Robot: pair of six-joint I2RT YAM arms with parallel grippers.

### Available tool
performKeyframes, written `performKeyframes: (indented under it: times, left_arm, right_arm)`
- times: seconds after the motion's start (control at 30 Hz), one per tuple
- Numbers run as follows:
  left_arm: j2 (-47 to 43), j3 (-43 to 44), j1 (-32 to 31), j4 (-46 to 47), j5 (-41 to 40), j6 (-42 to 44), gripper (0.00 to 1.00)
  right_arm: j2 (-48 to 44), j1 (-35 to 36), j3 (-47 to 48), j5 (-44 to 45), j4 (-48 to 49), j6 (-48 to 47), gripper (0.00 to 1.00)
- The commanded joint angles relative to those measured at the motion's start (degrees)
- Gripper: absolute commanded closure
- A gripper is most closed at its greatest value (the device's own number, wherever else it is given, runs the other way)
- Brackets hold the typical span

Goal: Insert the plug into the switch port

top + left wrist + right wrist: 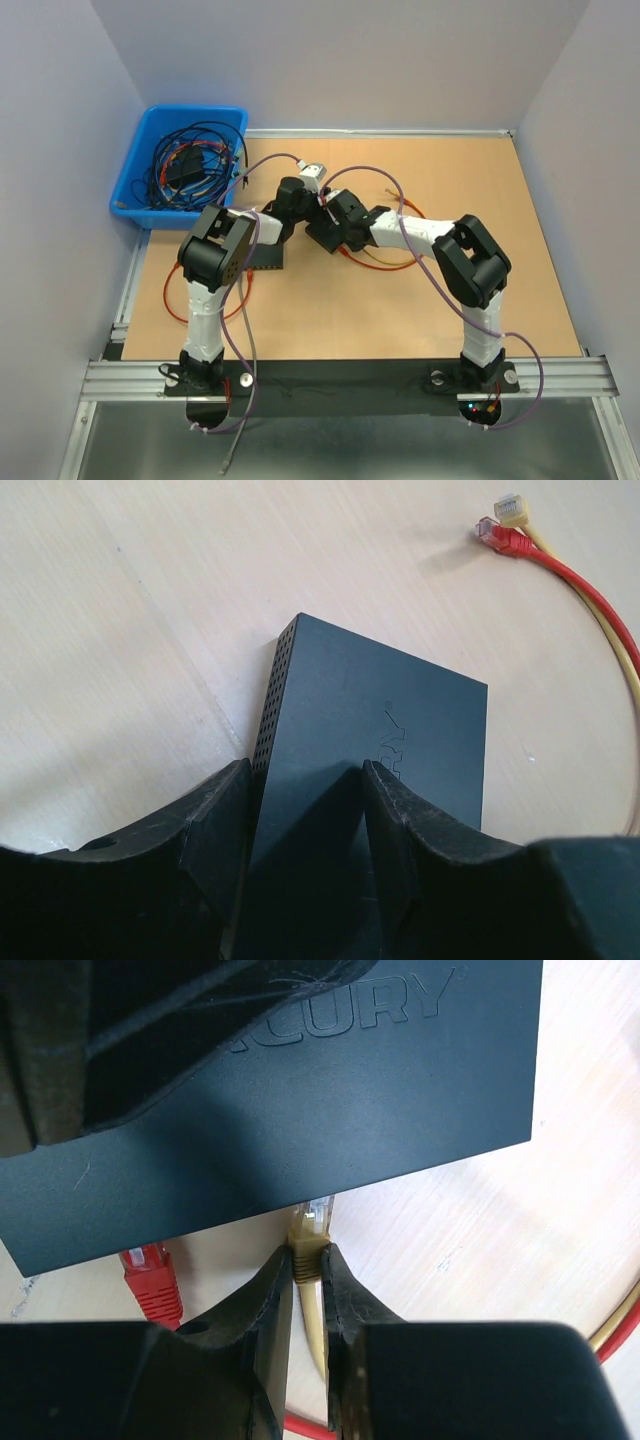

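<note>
We are judging the task as well begun but not finished. The right gripper (307,1260) is pinching the yellow plug (312,1222) by its boot, jaws nearly closed on it. The left gripper (305,780) is gripping the switch (400,710) at one end, jaws about half open, with one finger sitting by the perforated side and the other pressing on the top face. So both pick-ups are looking done, and the insertion itself is what we are counting as left. In the right wrist view the plug is sitting around the middle of the switch's edge, its clear tip meeting that edge or slipping just under it. We are not seeing a port in any view, so we cannot tell whether the tip is entering one or only lining up. The left wrist view is showing a yellow plug lying well apart from the switch, so we are not trusting either view on the gap. The plug's long axis is running in line with the right fingers and roughly square to the switch's edge. Its tip is pointing away from the gripper, which, going by the top view, means left and slightly far. A red plug (150,1275) is plugged into the switch's edge just beside it, pointing much the same way.
</note>
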Motion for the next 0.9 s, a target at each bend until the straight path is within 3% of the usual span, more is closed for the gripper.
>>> performKeyframes:
  times: [0.0, 0.53, 0.87]
  left_arm:
    - [3.1, -1.5, -5.12, -11.08, 12.54, 1.47, 0.44]
    - [3.98, 0.17, -6.26, -13.37, 12.89, 2.79, 0.44]
    - [3.37, -0.26, -5.91, -13.37, 11.66, 2.44, 0.44]
  right_arm:
    - [0.04, 0.71, 1.93, -6.23, 21.06, -1.81, 1.0]
    - [4.17, -0.69, 14.14, -6.23, 21.06, -3.57, 1.0]
    - [5.06, -0.78, 13.63, -5.35, 21.23, -2.87, 1.0]
